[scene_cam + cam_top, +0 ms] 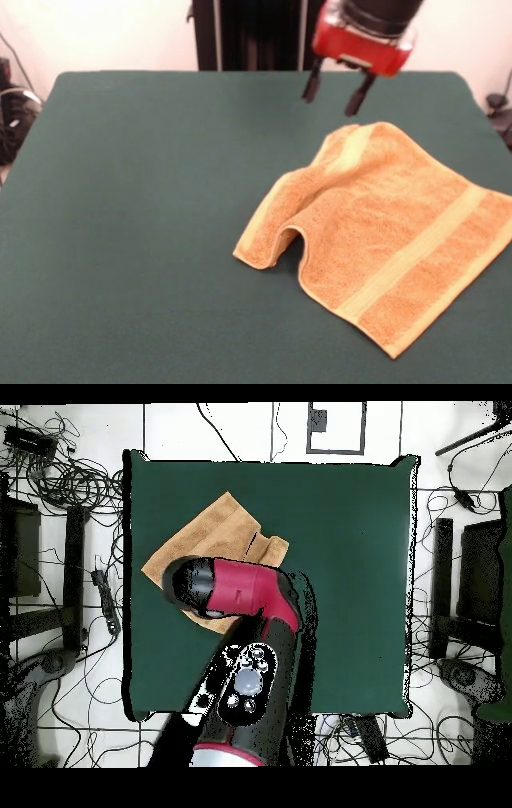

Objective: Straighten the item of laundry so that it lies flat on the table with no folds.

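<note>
Orange towel (384, 232) lies on tabletop (136, 200), one corner doubled over into a raised fold. Tool (334, 90) hovers above its far edge, fingers apart, empty. Soft, light, limp terry; best pinched at the folded corner, likely drags easily.

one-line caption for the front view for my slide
Open gripper hovering over the partly folded orange-tan terry towel on the dark green cloth-covered table.

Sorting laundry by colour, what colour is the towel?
Orange-tan hand towel with lighter yellowish bands; clearest in the front view.
</note>
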